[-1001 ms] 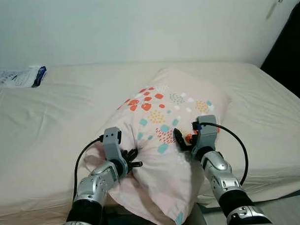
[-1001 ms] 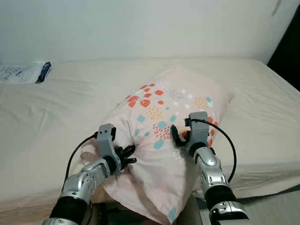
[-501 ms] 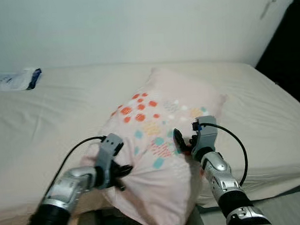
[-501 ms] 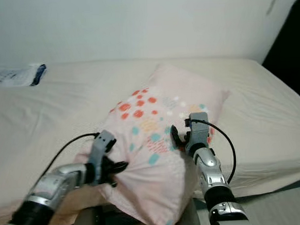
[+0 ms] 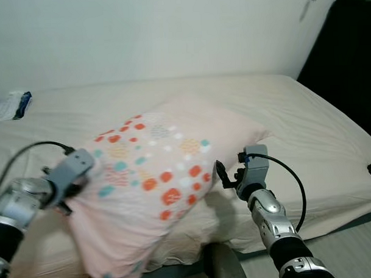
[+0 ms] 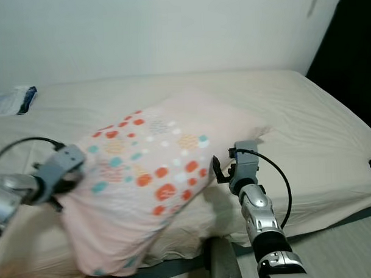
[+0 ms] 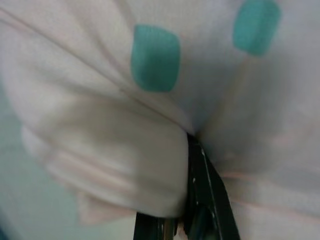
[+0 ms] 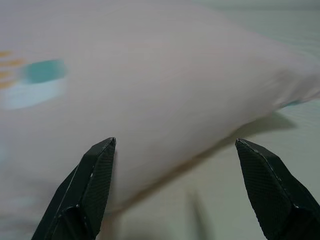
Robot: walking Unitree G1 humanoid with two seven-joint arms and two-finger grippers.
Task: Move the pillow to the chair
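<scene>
Blurred left gripper [image 7: 192,190] at frame left clamped on dotted pillow [image 5: 153,177], fingertips buried in fabric, right gripper [image 8: 175,185] spread wide beside it over the bed [image 5: 307,128]

I'm looking down at a wide bed [image 5: 294,120] covered in a plain cream sheet, lightly wrinkled, running back to a pale wall [image 5: 157,36]. Far back on my left side, a white packet with blue edging [image 5: 9,106] lies flat on the sheet close to the wall. The pink pillow with coloured spots [image 5: 153,170] sits toward the near edge; its far end seems to rest on the sheet, though I cannot tell how much of it touches. The mattress's near edge shows at my right, with grey floor [image 5: 354,249] below it. A dark shape [image 5: 344,54] stands beside the bed's right side.
</scene>
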